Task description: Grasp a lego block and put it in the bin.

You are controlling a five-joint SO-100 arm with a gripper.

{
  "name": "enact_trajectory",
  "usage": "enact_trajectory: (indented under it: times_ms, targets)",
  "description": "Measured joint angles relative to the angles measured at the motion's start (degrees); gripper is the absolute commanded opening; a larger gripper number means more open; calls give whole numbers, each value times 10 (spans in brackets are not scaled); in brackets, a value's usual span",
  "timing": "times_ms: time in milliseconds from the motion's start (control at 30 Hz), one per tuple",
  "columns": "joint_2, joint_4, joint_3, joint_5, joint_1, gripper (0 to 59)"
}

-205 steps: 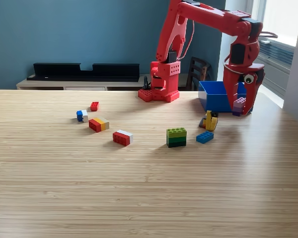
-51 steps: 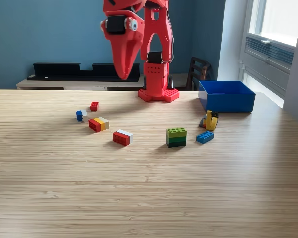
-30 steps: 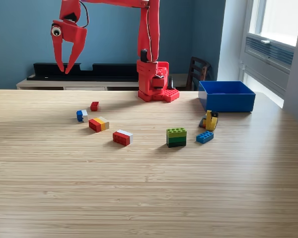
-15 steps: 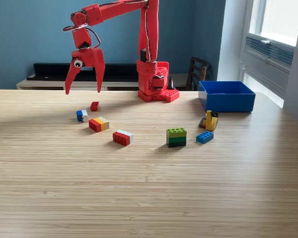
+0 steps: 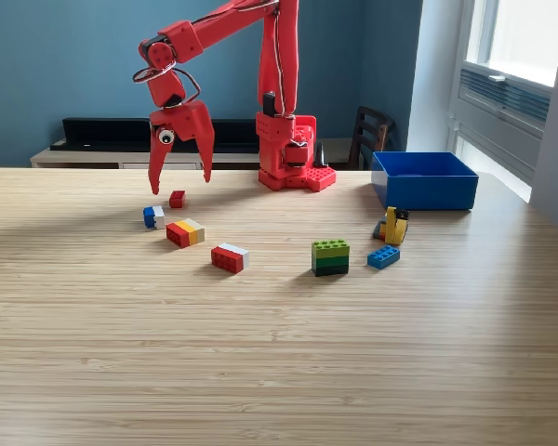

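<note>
We see the red arm (image 5: pixel 260 56) reaching out from its base (image 5: pixel 296 153) toward the exterior view's left, with the gripper (image 5: pixel 180 184) pointing down and its two fingers spread apart, holding nothing. The fingertips hang just above the wooden table (image 5: pixel 260 353), with a small red block (image 5: pixel 177 199) sitting just below and between them — the tips look clear of it, though from this angle we cannot be sure how far in depth they stand from it.

Near that block, a blue and white block (image 5: pixel 153 216) lies slightly toward the view's left, and a red, yellow and grey block (image 5: pixel 184 232) sits just beside it toward the camera. A red and white block (image 5: pixel 230 257) lies a little further toward the middle of the table. A green stack (image 5: pixel 330 257) of lighter and darker layers stands near the centre, with a flat blue block (image 5: pixel 383 257) close on its right in this view, and a small yellow and dark cluster (image 5: pixel 393 226) behind that, too small for us to sort out its pieces.

The bin (image 5: pixel 423 180) — blue, open-topped — rests on the table at the exterior view's right, near the arm's base and well apart from the gripper. We cannot see down into it.
</note>
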Motion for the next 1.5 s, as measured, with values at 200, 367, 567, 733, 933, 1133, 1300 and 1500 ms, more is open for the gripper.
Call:
enact_trajectory:
  times_ms: [200, 367, 567, 733, 933, 1133, 1300, 1500]
  targets:
    - [0, -1, 5, -1, 0, 332]
    - [0, -2, 5, -6, 0, 321]
    - [0, -20, 16, -9, 0, 314]
    - [0, -22, 16, -19, 2, 302]
    - [0, -28, 8, -22, 11, 289]
    - [1, -32, -12, -23, 11, 284]
    - [1, -56, -12, -24, 11, 277]
    - [1, -82, 8, -31, 11, 269]
